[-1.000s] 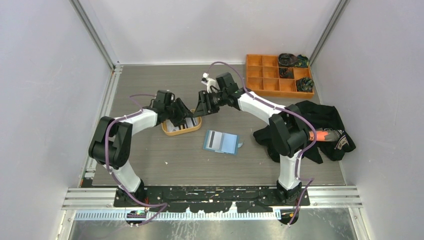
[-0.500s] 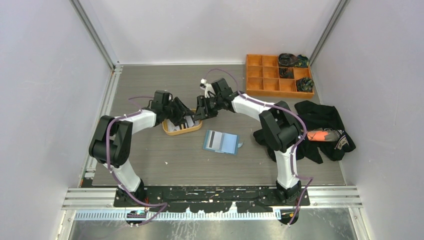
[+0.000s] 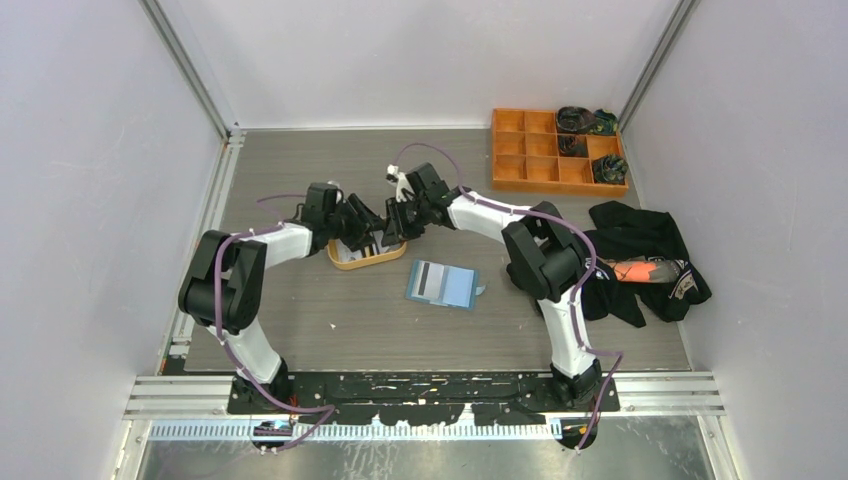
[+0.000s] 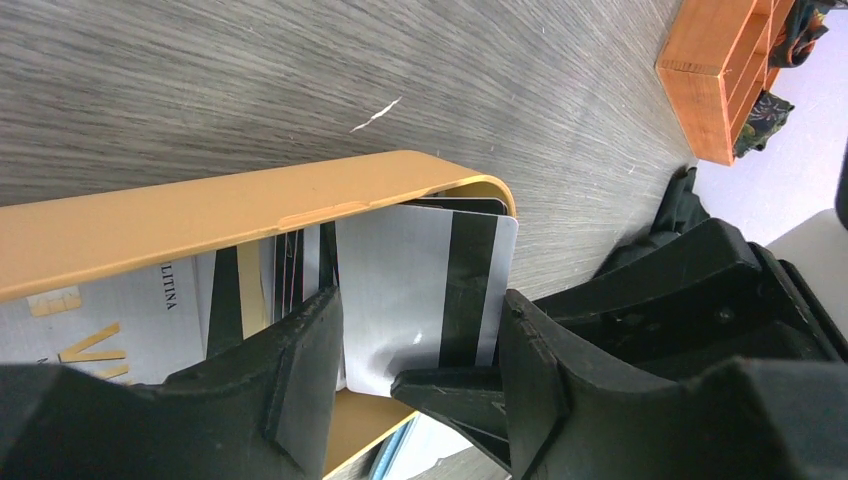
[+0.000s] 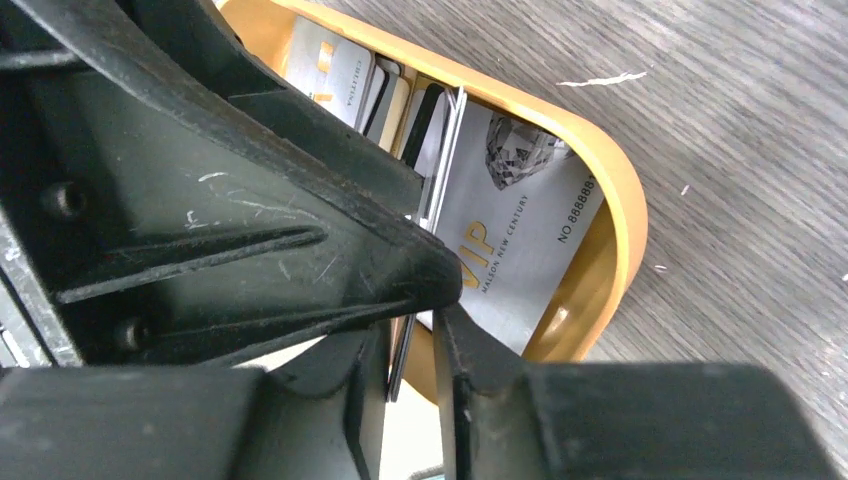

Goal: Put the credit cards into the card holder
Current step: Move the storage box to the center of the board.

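While both arms are bent inward over the table (image 3: 300,320), one blue card holder (image 3: 455,288) is seen lying flat, nearer the bases than either pair of jaws and slightly to their right. One of the credit cards (image 3: 431,279), dark-striped, is laid on its left half.

Beyond it, one orange oval tray (image 3: 365,265) is found directly beneath both grippers, so most of it is hidden from above. Several other cards are stacked in it, overlapped too much to be counted. The left gripper (image 4: 422,300) is clamped across the width of one striped grey card (image 4: 400,270), which is propped up inside the tray. The right gripper (image 5: 440,300) is seen with its jaws nearly together about thin card edges, beside one silver VIP card (image 5: 520,230); whether anything is pinched cannot be told.

Farther right of the right jaws, one black garment heap (image 3: 650,235) is spread. At the back, one orange compartment box (image 3: 540,186) is set, with dark bundles seen in four of its cells.
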Robot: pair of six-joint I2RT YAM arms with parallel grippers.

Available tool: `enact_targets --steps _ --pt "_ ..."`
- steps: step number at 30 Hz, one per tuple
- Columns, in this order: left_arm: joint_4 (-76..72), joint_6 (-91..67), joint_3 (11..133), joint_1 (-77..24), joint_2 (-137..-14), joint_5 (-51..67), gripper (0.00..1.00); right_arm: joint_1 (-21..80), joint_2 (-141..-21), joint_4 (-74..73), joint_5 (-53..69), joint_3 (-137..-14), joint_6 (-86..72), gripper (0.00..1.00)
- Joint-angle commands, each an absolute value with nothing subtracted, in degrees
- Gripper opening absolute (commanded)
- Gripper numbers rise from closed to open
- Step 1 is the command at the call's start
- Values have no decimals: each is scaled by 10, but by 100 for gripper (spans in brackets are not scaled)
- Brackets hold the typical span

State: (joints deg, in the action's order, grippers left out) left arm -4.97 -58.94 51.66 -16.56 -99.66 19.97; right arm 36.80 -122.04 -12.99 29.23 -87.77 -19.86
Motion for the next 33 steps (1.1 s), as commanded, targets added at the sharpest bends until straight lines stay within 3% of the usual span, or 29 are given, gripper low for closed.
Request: enact_targets --steps 1,5,12,19,27,33 --pt "-77 -582 494 -167 -998 210 44 369 -1216 -96 279 -895 -215 23" --pt "-74 -571 488 -162 -979 204 53 359 -1217 -84 295 -894 -250 14" --pt "-49 -541 475 -149 -925 171 67 343 -1225 -55 353 -889 -298 11" --pt "-27 -481 458 -141 -852 128 83 341 -1237 -58 373 -898 -293 12" --pt "-63 -421 412 -121 -762 143 91 342 -1253 -100 390 -923 -260 14" --pt "-71 -384 336 -100 -632 132 100 345 -1267 -138 389 -953 -225 23"
